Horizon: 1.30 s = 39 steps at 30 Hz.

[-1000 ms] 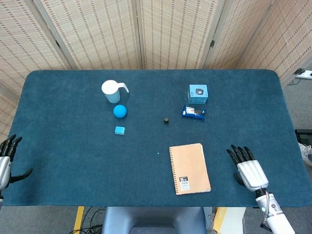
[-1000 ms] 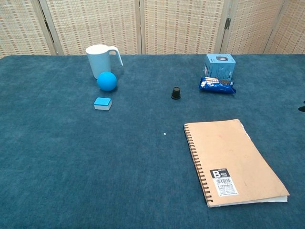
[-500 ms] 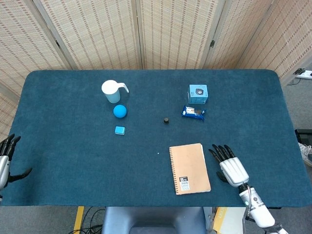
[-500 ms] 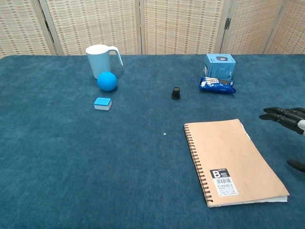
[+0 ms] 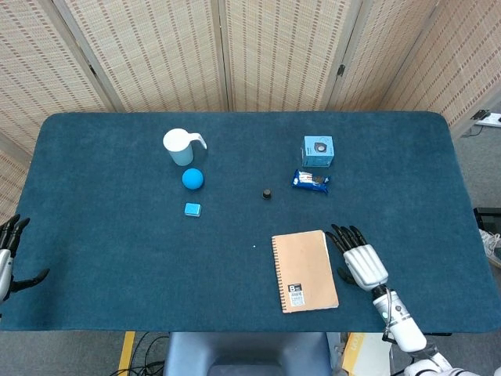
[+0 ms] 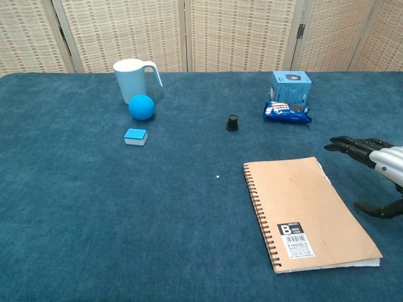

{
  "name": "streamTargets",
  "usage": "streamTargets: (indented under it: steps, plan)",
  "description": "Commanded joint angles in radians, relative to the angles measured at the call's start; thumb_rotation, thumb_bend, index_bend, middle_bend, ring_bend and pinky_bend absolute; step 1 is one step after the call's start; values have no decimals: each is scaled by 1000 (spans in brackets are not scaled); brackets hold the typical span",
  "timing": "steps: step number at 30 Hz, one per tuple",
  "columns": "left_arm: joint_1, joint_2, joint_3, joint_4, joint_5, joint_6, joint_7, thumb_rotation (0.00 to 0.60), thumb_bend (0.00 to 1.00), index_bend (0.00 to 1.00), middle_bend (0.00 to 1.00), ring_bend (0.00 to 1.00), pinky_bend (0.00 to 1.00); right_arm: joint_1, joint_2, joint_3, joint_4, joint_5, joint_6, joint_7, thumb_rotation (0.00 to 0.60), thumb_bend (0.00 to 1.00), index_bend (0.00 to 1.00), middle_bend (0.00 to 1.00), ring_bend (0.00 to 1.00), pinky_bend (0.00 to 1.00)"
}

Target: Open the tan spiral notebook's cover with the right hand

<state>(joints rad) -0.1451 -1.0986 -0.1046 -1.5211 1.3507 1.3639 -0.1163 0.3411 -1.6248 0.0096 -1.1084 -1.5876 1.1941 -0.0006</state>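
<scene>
The tan spiral notebook [image 5: 304, 271] [image 6: 308, 211] lies closed and flat near the table's front edge, spiral on its left, a black label near its lower end. My right hand [image 5: 359, 262] [image 6: 373, 167] hovers just right of the notebook's right edge, fingers spread, thumb out toward the page edge, holding nothing and not touching the cover. My left hand [image 5: 8, 254] shows at the far left table edge, fingers apart and empty.
A white mug [image 5: 179, 146], a blue ball [image 5: 192, 178] and a small blue block [image 5: 192, 209] sit at the back left. A black cap [image 5: 267, 193], a blue snack packet [image 5: 311, 182] and a blue box [image 5: 318, 150] lie behind the notebook.
My right hand has moved left across the table, from well right of the notebook to right beside its right edge. The left hand has drifted slightly further off the left edge.
</scene>
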Motion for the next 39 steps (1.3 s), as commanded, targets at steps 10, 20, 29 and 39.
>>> streamTargets:
  steps: [10, 20, 29, 39]
  plan:
    - [3, 1, -1, -4, -3, 5, 9, 600, 206, 58, 0, 15, 180, 25, -36, 6, 39, 14, -14, 53, 600, 368, 0, 0, 0, 0]
    - [2, 1, -4, -10, -24, -5, 31, 600, 206, 58, 0, 15, 180, 38, -63, 8, 60, 17, -7, 93, 600, 367, 0, 0, 0, 0]
    - [7, 4, -11, -14, -37, 3, 37, 600, 206, 58, 0, 15, 180, 49, -87, 9, 81, 3, 25, 146, 600, 363, 0, 0, 0, 0]
    - [28, 8, -36, -29, -76, 43, 42, 600, 206, 60, 0, 16, 180, 80, -95, 34, 41, -41, 102, 162, 600, 357, 0, 0, 0, 0]
